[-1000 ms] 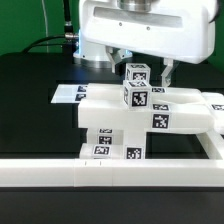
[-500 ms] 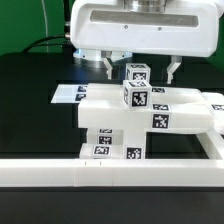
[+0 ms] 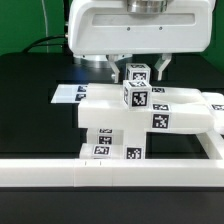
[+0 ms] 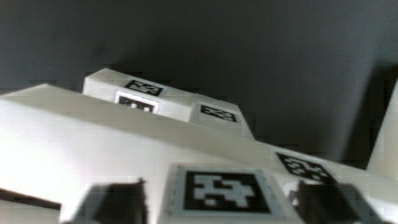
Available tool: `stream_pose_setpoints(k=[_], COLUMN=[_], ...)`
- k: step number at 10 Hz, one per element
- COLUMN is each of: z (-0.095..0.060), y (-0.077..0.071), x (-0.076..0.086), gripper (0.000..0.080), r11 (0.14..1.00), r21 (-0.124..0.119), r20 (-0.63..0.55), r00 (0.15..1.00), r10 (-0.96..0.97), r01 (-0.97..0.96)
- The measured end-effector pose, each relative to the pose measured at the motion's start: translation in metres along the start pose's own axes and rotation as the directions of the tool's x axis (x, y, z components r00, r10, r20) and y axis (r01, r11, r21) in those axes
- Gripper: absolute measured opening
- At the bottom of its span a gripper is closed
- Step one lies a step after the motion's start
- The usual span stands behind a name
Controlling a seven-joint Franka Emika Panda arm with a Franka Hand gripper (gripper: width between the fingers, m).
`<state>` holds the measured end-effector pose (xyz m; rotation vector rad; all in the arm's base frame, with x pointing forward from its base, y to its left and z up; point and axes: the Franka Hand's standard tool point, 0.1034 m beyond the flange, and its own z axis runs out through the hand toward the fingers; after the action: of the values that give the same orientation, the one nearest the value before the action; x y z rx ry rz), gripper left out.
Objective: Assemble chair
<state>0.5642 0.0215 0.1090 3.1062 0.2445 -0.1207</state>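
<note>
Exterior view: the gripper (image 3: 141, 70) hangs directly above the chair (image 3: 140, 118), its 2 fingers (image 3: 162, 66) flanking the topmost tagged block (image 3: 137, 73) of the assembly; whether the pads press that block or stand just off it cannot be told. The chair sits on the black table (image 3: 30, 110), just behind the long white border rail (image 3: 100, 172), with the marker board (image 3: 66, 94) lying beside it on the exterior view's left. Wrist view: the tagged block (image 4: 226, 193) appears between both fingers (image 4: 112, 203).
</note>
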Motion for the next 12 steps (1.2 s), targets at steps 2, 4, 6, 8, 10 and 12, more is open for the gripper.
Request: stream_pose_setpoints(k=[2, 4, 6, 8, 10, 12], z=[0.0000, 0.0002, 0.0008, 0.0012, 0.0013, 0.0013], y=[0.0002, 0.0010, 0.0067, 0.0061, 0.0054, 0.0050], x=[0.0000, -0.0002, -0.0007, -0.0003, 0.0004, 0.0006], gripper=[0.0268, 0.0268, 0.0268, 0.0268, 0.0269, 0.0269], r11=[1.000, 0.999, 0.963, 0.881, 0.779, 0.686], r21=[0.000, 0.008, 0.053, 0.069, 0.081, 0.079], r20=[0.000, -0.001, 0.001, 0.016, 0.033, 0.045], r00=[1.000, 0.999, 0.964, 0.883, 0.783, 0.690], r10=[0.001, 0.042, 0.265, 0.469, 0.621, 0.722], r01=[-0.001, -0.042, -0.265, -0.469, -0.622, -0.723])
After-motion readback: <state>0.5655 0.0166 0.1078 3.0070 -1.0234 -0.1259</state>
